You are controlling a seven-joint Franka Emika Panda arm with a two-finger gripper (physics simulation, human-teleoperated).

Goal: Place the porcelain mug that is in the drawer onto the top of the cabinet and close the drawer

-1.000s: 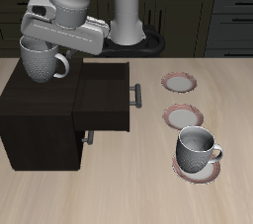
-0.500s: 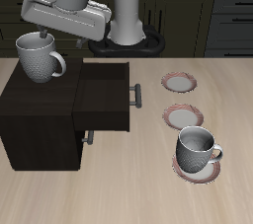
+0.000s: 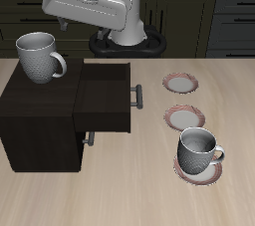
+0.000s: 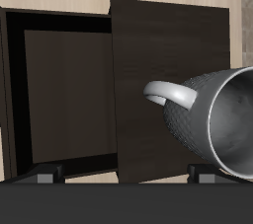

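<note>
The porcelain mug (image 3: 38, 57) stands upright on the flat top of the cabinet (image 3: 40, 120), near its back edge, handle toward the drawer side. It also shows in the wrist view (image 4: 212, 114). My gripper (image 3: 62, 21) is open and empty, well above the mug and apart from it. In the wrist view the gripper (image 4: 124, 176) shows its fingertips (image 4: 44, 176) spread wide. The upper drawer (image 3: 105, 96) is pulled out, its grey bar handle (image 3: 138, 95) at its front. Its inside (image 4: 69, 90) holds nothing.
A second mug (image 3: 197, 150) stands on a plate near the table's front edge. Two more plates (image 3: 180, 82) (image 3: 184, 116) lie behind it. The lower drawer's handle (image 3: 89, 137) shows below the open drawer. Dark kitchen units line the back.
My gripper has let go of the mug and risen away from it. The mug stays on the cabinet top. The drawer has not moved.
</note>
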